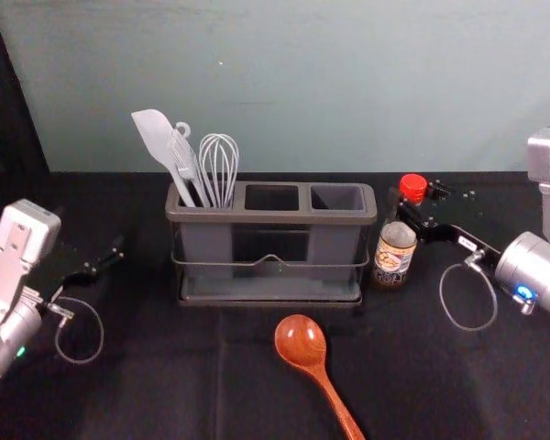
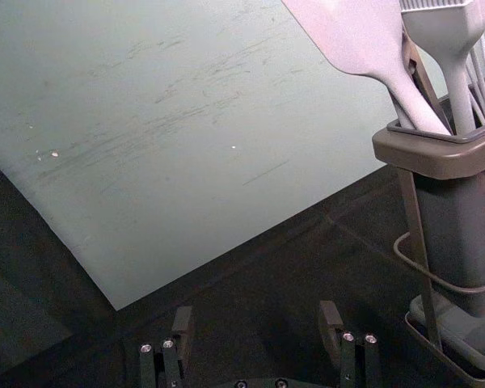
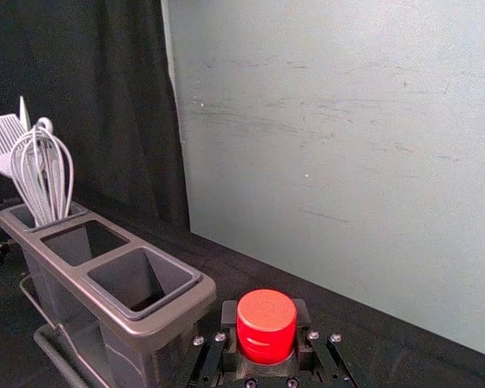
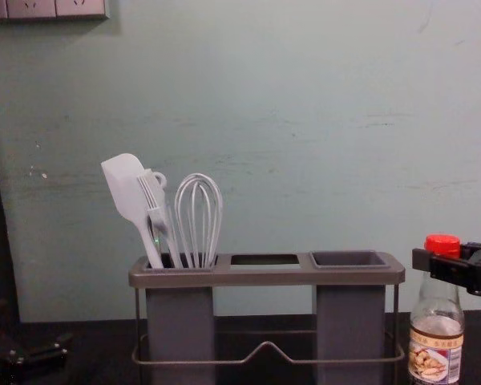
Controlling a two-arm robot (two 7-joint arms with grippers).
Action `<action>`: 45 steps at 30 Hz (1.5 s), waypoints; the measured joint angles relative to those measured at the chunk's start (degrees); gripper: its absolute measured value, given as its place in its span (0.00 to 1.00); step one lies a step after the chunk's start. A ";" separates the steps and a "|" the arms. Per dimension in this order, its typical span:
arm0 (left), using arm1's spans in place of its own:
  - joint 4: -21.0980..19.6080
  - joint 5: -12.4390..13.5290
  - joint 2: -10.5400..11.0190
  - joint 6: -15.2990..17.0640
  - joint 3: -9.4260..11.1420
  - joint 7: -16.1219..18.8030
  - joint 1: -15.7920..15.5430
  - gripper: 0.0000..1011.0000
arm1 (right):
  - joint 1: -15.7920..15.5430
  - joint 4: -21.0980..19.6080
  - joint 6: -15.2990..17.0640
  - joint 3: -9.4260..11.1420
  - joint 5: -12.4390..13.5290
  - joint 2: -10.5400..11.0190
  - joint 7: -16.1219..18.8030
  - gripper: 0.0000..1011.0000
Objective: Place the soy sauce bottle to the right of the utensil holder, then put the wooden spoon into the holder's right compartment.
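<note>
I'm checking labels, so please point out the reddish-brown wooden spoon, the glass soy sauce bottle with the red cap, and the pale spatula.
Wooden spoon point(image 1: 301, 340): head view, on its round bowl.
Soy sauce bottle point(image 4: 435, 355): chest view, on its label.
Spatula point(image 4: 126, 187): chest view, on its blade.

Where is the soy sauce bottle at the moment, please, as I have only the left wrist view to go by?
Observer: The soy sauce bottle is upright, to the right of the utensil holder.
Operator: Thank you; is anything holding it?
Observer: Yes, the right gripper is closed around it at the neck.
Operator: And could you tell me where the wooden spoon is?
Observer: The wooden spoon lies in front of the holder, bowl end nearest it.
</note>
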 joint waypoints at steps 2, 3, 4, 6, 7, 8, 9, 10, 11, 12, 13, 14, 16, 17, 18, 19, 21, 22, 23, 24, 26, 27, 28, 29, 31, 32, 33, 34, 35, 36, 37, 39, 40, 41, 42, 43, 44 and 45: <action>0.00 0.00 0.00 0.00 0.00 0.00 0.00 1.00 | 0.01 0.09 0.04 -0.05 -0.14 -0.03 0.00 0.38; 0.00 0.00 0.00 0.00 0.00 0.00 0.00 1.00 | 0.02 0.13 0.06 -0.07 -0.22 -0.05 0.00 0.38; 0.00 0.00 0.00 0.00 0.00 0.00 0.00 1.00 | 0.03 0.16 0.08 -0.10 -0.28 -0.06 0.00 0.38; 0.00 0.00 0.00 0.00 0.00 0.00 0.00 1.00 | 0.03 0.28 0.13 -0.17 -0.39 -0.14 0.01 0.38; 0.00 0.00 0.00 0.00 0.00 0.00 0.00 1.00 | 0.03 0.31 0.16 -0.18 -0.42 -0.16 0.00 0.38; 0.00 0.00 0.00 0.00 0.00 0.00 0.00 1.00 | 0.03 0.38 0.21 -0.19 -0.45 -0.20 -0.02 0.38; 0.00 0.00 0.00 0.00 0.00 0.00 0.00 1.00 | 0.03 0.42 0.22 -0.19 -0.48 -0.22 -0.03 0.38; 0.00 0.00 0.00 0.00 0.00 0.00 0.00 1.00 | 0.03 0.44 0.23 -0.19 -0.49 -0.24 -0.03 0.38; 0.00 0.00 0.00 0.00 0.00 0.00 0.00 1.00 | 0.03 0.44 0.24 -0.19 -0.49 -0.24 -0.04 0.38; 0.00 0.00 0.00 0.00 0.00 0.00 0.00 1.00 | 0.03 0.44 0.24 -0.19 -0.49 -0.24 -0.04 0.38; 0.00 0.00 0.00 0.00 0.00 0.00 0.00 1.00 | 0.03 0.44 0.24 -0.18 -0.49 -0.24 -0.04 0.38; 0.00 0.00 0.00 0.00 0.00 0.00 0.00 1.00 | 0.03 0.44 0.24 -0.18 -0.49 -0.24 -0.04 0.38; 0.00 0.00 0.00 0.00 0.00 0.00 0.00 1.00 | 0.02 0.44 0.24 -0.17 -0.49 -0.24 -0.05 0.38; 0.00 0.00 0.00 0.00 0.00 0.00 0.00 1.00 | 0.01 0.44 0.24 -0.17 -0.49 -0.24 -0.05 0.38; 0.00 0.00 0.00 0.00 0.00 0.00 0.00 1.00 | 0.01 0.44 0.24 -0.17 -0.49 -0.24 -0.05 0.38; 0.00 0.00 0.00 0.00 0.00 0.00 0.00 1.00 | 0.01 0.45 0.24 -0.16 -0.48 -0.23 -0.05 0.42; 0.00 0.00 0.00 0.00 0.00 0.00 0.00 1.00 | 0.00 0.44 0.24 -0.14 -0.47 -0.22 -0.05 0.48; 0.00 0.00 0.00 0.00 0.00 0.00 0.00 1.00 | 0.00 0.44 0.24 -0.14 -0.47 -0.22 -0.05 0.52; 0.00 0.00 0.00 0.00 0.00 0.00 0.00 1.00 | 0.00 0.43 0.24 -0.13 -0.47 -0.22 -0.05 0.53; 0.00 0.00 0.00 0.00 0.00 0.00 0.00 1.00 | 0.00 0.42 0.23 -0.13 -0.47 -0.21 -0.05 0.58; 0.00 0.00 0.00 0.00 0.00 0.00 0.00 1.00 | 0.00 0.41 0.23 -0.13 -0.46 -0.20 -0.04 0.64; 0.00 0.00 0.00 0.00 0.00 0.00 0.00 1.00 | 0.00 0.41 0.23 -0.13 -0.46 -0.20 -0.04 0.66; 0.00 0.00 0.00 0.00 0.00 0.00 0.00 1.00 | 0.00 0.40 0.23 -0.13 -0.46 -0.19 -0.04 0.70; 0.00 0.00 0.00 0.00 0.00 0.00 0.00 1.00 | 0.00 0.40 0.22 -0.13 -0.46 -0.19 -0.04 0.73; 0.00 0.00 0.00 0.00 0.00 0.00 0.00 1.00 | 0.00 0.39 0.22 -0.13 -0.45 -0.18 -0.04 0.79; 0.00 0.00 0.00 0.00 0.00 0.00 0.00 1.00 | 0.00 0.39 0.22 -0.13 -0.45 -0.17 -0.04 0.81; 0.00 0.00 0.00 0.00 0.00 0.00 0.00 1.00 | 0.00 0.38 0.22 -0.13 -0.44 -0.17 -0.04 0.86; 0.00 0.00 0.00 0.00 0.00 0.00 0.00 1.00 | 0.00 0.38 0.22 -0.13 -0.44 -0.17 -0.04 0.86; 0.00 0.00 0.00 0.00 0.00 0.00 0.00 1.00 | 0.00 0.37 0.22 -0.13 -0.44 -0.17 -0.04 0.90; 0.00 0.00 0.00 0.00 0.00 0.00 0.00 1.00 | 0.00 0.37 0.22 -0.13 -0.44 -0.17 -0.04 0.94; 0.00 0.00 0.00 0.00 0.00 0.00 0.00 1.00 | 0.00 0.36 0.22 -0.13 -0.44 -0.17 -0.04 0.95; 0.00 0.00 0.00 0.00 0.00 0.00 0.00 1.00 | 0.00 0.35 0.22 -0.13 -0.43 -0.16 -0.04 0.99; 0.00 0.00 0.00 0.00 0.00 0.00 0.00 1.00 | 0.00 0.35 0.22 -0.13 -0.43 -0.17 -0.04 0.99; 0.00 0.00 0.00 0.00 0.00 0.00 0.00 1.00 | 0.00 0.34 0.22 -0.13 -0.43 -0.16 -0.04 0.99; 0.00 0.00 0.00 0.00 0.00 0.00 0.00 1.00 | 0.00 0.34 0.22 -0.13 -0.42 -0.16 -0.04 0.99; 0.00 0.00 0.00 0.00 0.00 0.00 0.00 1.00 | 0.00 0.34 0.22 -0.13 -0.42 -0.16 -0.04 0.99; 0.00 0.00 0.00 0.00 0.00 0.00 0.00 1.00 | 0.00 0.34 0.21 -0.13 -0.42 -0.17 -0.04 0.99; 0.00 0.00 0.00 0.00 0.00 0.00 0.00 1.00 | 0.00 0.34 0.22 -0.13 -0.42 -0.16 -0.04 0.99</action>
